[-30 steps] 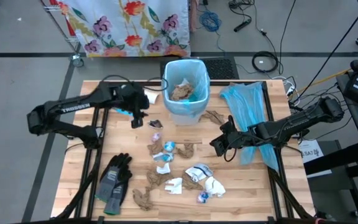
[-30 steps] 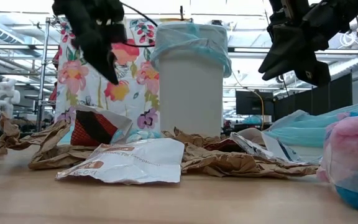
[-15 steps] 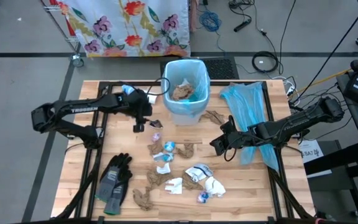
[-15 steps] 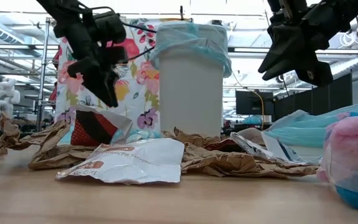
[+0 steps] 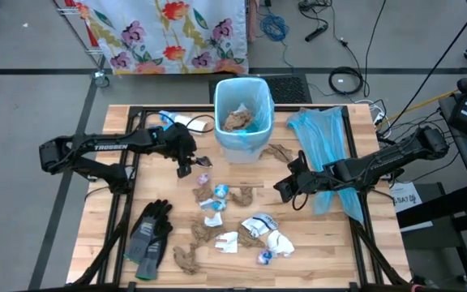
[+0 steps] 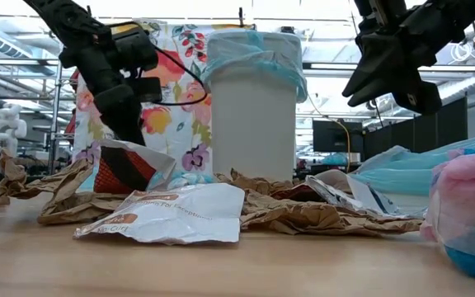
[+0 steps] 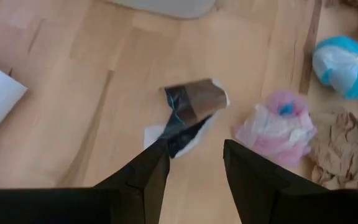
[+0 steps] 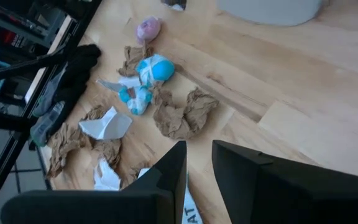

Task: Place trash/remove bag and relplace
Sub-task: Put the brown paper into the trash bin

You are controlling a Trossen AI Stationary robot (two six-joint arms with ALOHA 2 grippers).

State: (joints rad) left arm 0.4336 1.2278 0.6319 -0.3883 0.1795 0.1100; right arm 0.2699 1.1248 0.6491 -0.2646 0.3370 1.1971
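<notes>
The left gripper (image 5: 186, 166), fingers parted and empty, hovered over a dark wrapper (image 7: 191, 107) near the table's far edge; best straddle it squarely before closing.

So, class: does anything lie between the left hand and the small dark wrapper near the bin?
Nothing visible does. The left hand hangs open just above the dark wrapper, with only bare table between them. The pink wad lies off to one side, and the bin stands beyond the wrapper.
</notes>
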